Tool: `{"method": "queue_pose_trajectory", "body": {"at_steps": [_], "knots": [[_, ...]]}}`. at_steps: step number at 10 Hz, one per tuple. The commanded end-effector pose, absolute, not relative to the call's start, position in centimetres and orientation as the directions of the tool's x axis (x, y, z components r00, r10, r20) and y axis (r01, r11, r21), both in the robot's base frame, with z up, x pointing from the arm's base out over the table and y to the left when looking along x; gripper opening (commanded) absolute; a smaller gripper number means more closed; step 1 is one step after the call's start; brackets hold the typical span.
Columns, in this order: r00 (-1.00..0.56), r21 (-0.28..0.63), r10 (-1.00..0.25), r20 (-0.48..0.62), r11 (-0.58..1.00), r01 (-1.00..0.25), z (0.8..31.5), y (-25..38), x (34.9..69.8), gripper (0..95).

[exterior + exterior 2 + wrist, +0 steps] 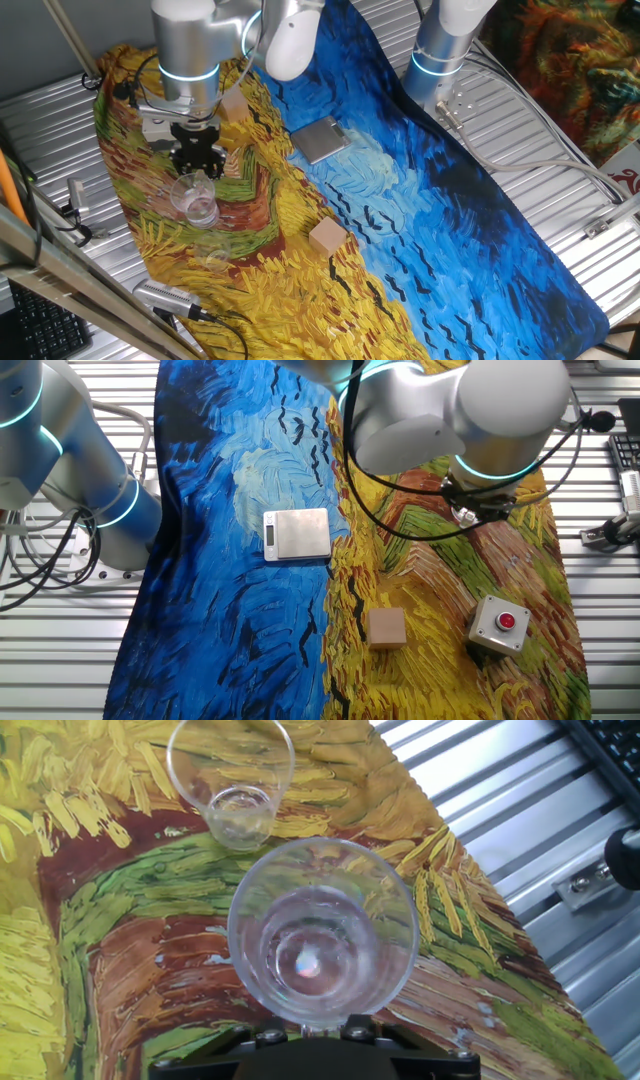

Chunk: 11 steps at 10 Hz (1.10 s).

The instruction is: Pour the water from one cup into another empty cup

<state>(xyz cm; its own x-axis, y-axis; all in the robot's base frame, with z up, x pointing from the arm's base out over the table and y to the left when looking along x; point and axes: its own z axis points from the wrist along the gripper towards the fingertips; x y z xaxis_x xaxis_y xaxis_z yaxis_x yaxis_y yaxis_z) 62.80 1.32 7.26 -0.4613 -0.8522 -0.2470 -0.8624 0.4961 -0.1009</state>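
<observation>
The gripper (197,166) clasps a clear round plastic cup (322,932) beside a second transparent cup (231,778).

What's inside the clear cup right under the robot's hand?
The near cup holds what looks like clear water, with a small glint at the bottom. The gripper hides its lower rim. The far cup looks empty.

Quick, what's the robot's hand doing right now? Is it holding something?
Gripper: shut on the near clear cup, which it holds above the cloth; the other clear cup stands free just beyond it.
</observation>
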Motion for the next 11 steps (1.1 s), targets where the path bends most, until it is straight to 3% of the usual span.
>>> {"method": "queue_pose_trajectory", "body": {"at_steps": [1, 11], "knots": [[-0.459, -0.109, -0.856, -0.239, 0.494, -0.863, 7.2, 1.2, 62.8, 57.0], [-0.405, -0.124, -0.901, -0.153, 0.424, -0.897, 7.7, -0.6, 62.2, 57.0]]}}
